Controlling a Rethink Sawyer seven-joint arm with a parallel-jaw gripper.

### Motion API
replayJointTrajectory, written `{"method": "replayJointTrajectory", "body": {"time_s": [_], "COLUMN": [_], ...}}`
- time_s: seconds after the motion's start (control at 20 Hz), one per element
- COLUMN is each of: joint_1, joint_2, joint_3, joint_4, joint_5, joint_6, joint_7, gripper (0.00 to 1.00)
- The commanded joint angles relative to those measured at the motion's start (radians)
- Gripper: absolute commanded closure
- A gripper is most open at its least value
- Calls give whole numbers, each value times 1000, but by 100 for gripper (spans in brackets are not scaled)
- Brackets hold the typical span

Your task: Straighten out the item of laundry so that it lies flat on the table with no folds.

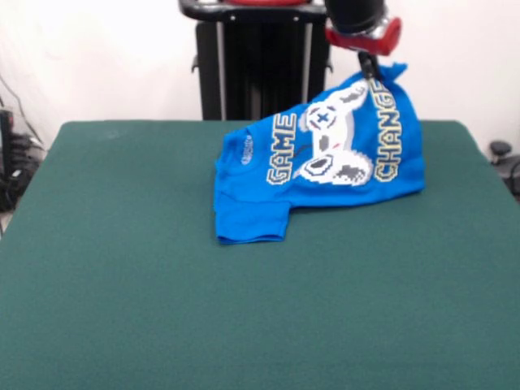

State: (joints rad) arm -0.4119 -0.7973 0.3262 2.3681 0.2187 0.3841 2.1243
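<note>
Green table (162,309), blue T-shirt (325,171) hoisted by one edge, end effector (371,71) clamped on it.

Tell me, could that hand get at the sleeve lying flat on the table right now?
Probably not at once. The hand is pinching the blue T-shirt by its top edge and holding that side up off the table. The sleeve itself lies uncovered, with nothing on or around it, so the hand would have to let go first.
</note>
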Motion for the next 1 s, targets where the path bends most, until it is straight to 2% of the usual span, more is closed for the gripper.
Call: {"method": "replayJointTrajectory", "body": {"time_s": [0.05,0.45,0.8,1.0], "joint_1": [19,-40,-53,-53], "joint_2": [2,250,402,444], "joint_3": [-47,-22,24,37], "joint_4": [-48,-128,-146,-157], "joint_5": [-60,-117,-135,-152], "joint_6": [7,-176,-318,-373], "joint_7": [65,31,83,101], "gripper": [100,100,100,100]}}
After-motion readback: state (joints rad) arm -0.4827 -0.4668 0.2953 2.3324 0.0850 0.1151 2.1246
